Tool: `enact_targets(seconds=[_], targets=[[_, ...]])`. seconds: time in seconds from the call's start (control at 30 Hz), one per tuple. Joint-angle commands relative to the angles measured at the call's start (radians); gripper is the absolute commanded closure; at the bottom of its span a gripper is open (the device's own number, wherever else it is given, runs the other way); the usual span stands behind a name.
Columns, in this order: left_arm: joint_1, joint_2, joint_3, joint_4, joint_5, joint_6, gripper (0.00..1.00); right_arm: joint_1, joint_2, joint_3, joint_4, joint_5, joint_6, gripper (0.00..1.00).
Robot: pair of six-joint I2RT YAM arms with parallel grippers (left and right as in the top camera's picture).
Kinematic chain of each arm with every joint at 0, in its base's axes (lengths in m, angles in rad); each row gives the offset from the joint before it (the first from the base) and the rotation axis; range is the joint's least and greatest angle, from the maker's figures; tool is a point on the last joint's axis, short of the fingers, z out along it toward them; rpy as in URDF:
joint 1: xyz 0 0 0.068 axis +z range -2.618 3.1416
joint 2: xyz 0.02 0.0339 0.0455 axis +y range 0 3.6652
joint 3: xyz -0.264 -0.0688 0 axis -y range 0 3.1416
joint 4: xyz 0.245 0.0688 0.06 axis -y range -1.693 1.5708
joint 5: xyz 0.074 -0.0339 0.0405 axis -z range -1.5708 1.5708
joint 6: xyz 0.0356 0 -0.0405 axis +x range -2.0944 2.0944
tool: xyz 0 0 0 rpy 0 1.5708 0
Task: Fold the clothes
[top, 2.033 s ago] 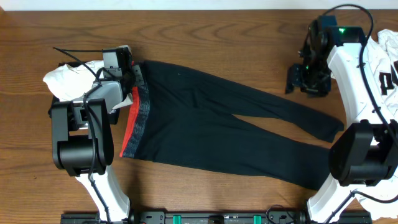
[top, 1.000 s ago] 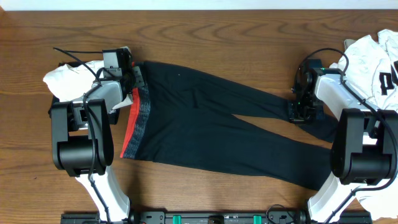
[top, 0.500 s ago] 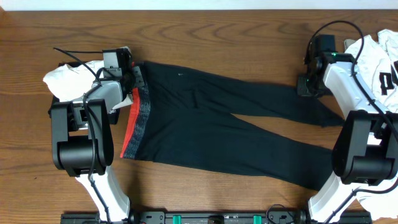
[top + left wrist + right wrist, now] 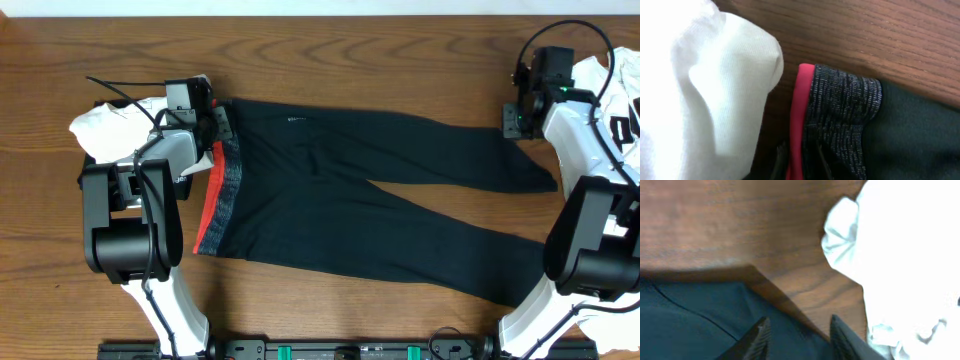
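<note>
The left end effector (image 4: 214,126) looks slightly open over the grey waistband (image 4: 845,100) of the leggings (image 4: 350,200), with the red edge running between its tips. Just beside its tips a white T-shirt (image 4: 705,90) lies bunched. The right end effector (image 4: 800,337) has its tips apart, clamped on nothing, over the upper leg's edge near the cuff. Ahead of it is bare surface (image 4: 715,220), and to one side another white shirt (image 4: 905,255). The leggings lie flat between the two, not yet folded.
</note>
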Motion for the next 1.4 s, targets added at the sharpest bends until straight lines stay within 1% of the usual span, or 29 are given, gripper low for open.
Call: enact_targets(seconds=[0.0, 0.03, 0.1, 0.17, 0.23, 0.33, 0.53, 0.7, 0.73, 0.8, 0.87, 0.93, 0.97, 1.07, 1.17, 1.27, 1.37], targets=[[-0.001, -0.021, 0.013, -0.007, -0.015, 0.002, 0.78, -0.009, 0.001, 0.038, -0.085, -0.002, -0.010, 0.47], [-0.001, -0.021, 0.013, -0.008, -0.015, 0.002, 0.78, -0.009, 0.001, 0.043, -0.131, -0.022, -0.010, 0.42], [-0.001, -0.021, 0.013, -0.014, -0.015, 0.002, 0.77, -0.009, 0.000, 0.045, -0.195, -0.108, -0.009, 0.40], [-0.001, -0.021, 0.013, -0.015, -0.015, 0.002, 0.75, -0.009, 0.001, 0.043, -0.250, -0.162, 0.031, 0.44], [-0.001, -0.021, 0.013, -0.014, -0.015, 0.000, 0.74, -0.008, 0.003, 0.020, -0.267, -0.165, 0.114, 0.52], [-0.001, -0.021, 0.013, -0.015, -0.015, -0.002, 0.73, -0.008, 0.003, -0.027, -0.239, -0.154, 0.122, 0.53], [-0.001, -0.024, 0.013, -0.026, -0.015, -0.003, 0.72, -0.009, 0.003, -0.116, -0.187, -0.064, 0.179, 0.52], [-0.001, -0.024, 0.013, -0.026, 0.003, -0.007, 0.72, -0.009, 0.003, -0.179, -0.098, 0.002, 0.204, 0.52], [-0.001, -0.024, 0.013, -0.027, 0.004, -0.010, 0.72, -0.009, 0.003, -0.191, -0.073, 0.013, 0.204, 0.55], [-0.001, -0.024, 0.013, -0.027, 0.004, -0.014, 0.71, -0.009, 0.003, -0.200, -0.041, 0.019, 0.203, 0.73], [-0.001, -0.024, 0.013, -0.027, 0.004, -0.013, 0.71, -0.009, 0.002, -0.197, -0.019, 0.022, 0.201, 0.85], [-0.001, -0.024, 0.013, -0.027, 0.004, -0.014, 0.71, -0.009, 0.002, -0.185, -0.012, 0.047, 0.196, 0.96], [-0.001, -0.024, 0.013, -0.027, 0.004, -0.013, 0.71, -0.009, 0.001, -0.175, -0.011, 0.065, 0.196, 0.99], [-0.001, -0.024, 0.013, -0.027, 0.004, -0.013, 0.71, -0.020, -0.003, -0.134, -0.014, 0.114, 0.180, 0.99], [-0.001, -0.024, 0.013, -0.026, 0.004, -0.013, 0.71, -0.043, -0.005, -0.079, -0.007, 0.098, 0.156, 0.99], [-0.001, -0.024, 0.013, -0.027, 0.004, -0.013, 0.71, -0.066, -0.005, -0.043, 0.040, 0.050, 0.120, 0.99], [-0.001, -0.026, 0.013, -0.027, 0.004, -0.014, 0.71, -0.085, -0.005, -0.036, 0.110, 0.014, 0.109, 0.95]])
